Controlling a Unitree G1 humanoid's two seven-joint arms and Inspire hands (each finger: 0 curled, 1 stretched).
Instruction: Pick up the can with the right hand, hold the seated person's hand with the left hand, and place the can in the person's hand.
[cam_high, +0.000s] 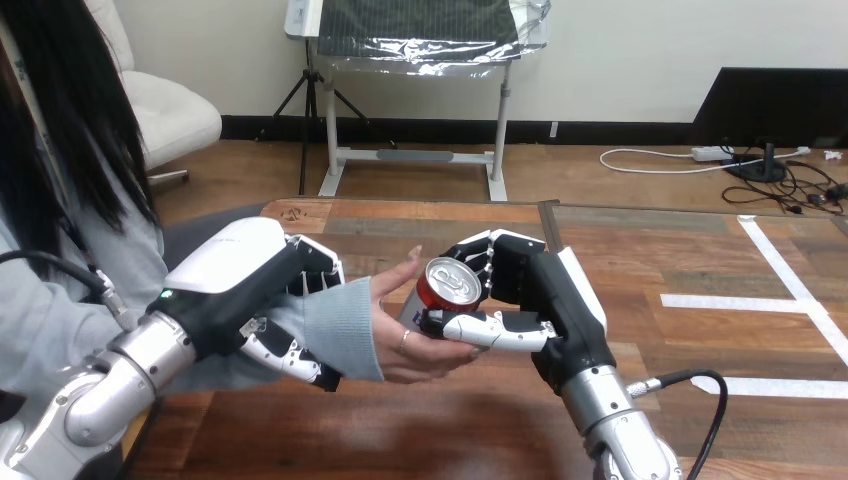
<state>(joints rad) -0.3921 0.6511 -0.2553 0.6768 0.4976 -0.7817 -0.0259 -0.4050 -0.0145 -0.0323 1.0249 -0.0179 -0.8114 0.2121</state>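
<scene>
A red can with a silver top stands upright in the person's hand, which is turned on its side, thumb up, above the table's middle. My right hand is shut on the can, fingers behind it and thumb across its front. My left hand wraps the person's wrist at the grey sleeve cuff, with fingers curled over the far side and thumb under the near side.
The wooden table carries white tape lines at its right. The person sits at the view's left, forearm reaching in over the table's left part. A black cable runs from my right forearm.
</scene>
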